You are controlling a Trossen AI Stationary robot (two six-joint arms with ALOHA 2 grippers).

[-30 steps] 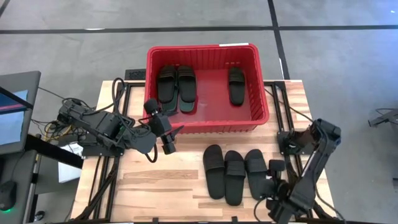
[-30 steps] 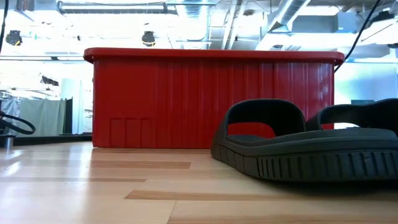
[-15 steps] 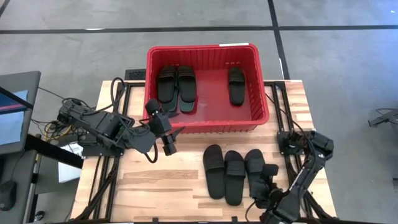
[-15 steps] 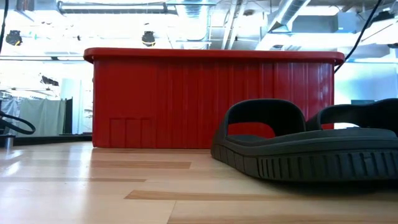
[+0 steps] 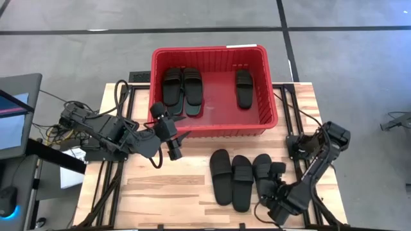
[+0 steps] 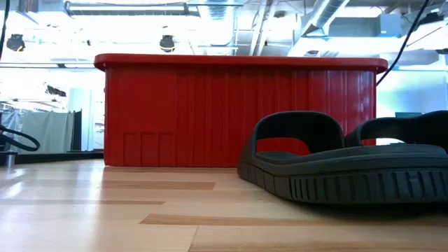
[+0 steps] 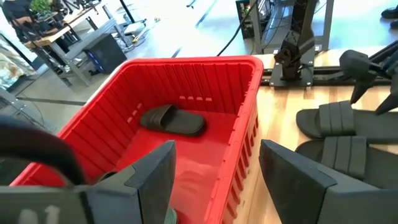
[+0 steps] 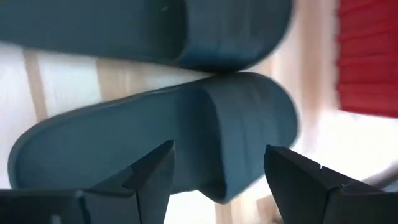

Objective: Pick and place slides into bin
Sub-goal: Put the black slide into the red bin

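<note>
The red bin (image 5: 270, 115) stands at the table's far middle with three black slides (image 5: 183, 86) in it, only the right one flat on its floor. Three more black slides (image 5: 232, 179) lie side by side, soles down, on the wood in front of it. My right gripper (image 5: 276, 172) hangs open, pointing steeply down, just over the rightmost slide (image 8: 186, 130); its fingers straddle that slide's strap end, apart from it. My left gripper (image 5: 174, 149) hovers open by the bin's near left corner, looking into the bin (image 7: 205, 81). The low view shows the bin's wall (image 6: 238, 112) and a slide (image 6: 350, 168).
The table's near left part (image 5: 160, 186) is bare wood. Metal rails (image 5: 109, 179) run along both side edges. A monitor (image 5: 13, 115) stands off the table's left side. The bin's near wall (image 5: 218, 128) rises close behind the slides' toe ends.
My right gripper has come down and a little toward the table's left edge, onto the place above the rightmost slide. The slides and the bin have stayed where they were.
</note>
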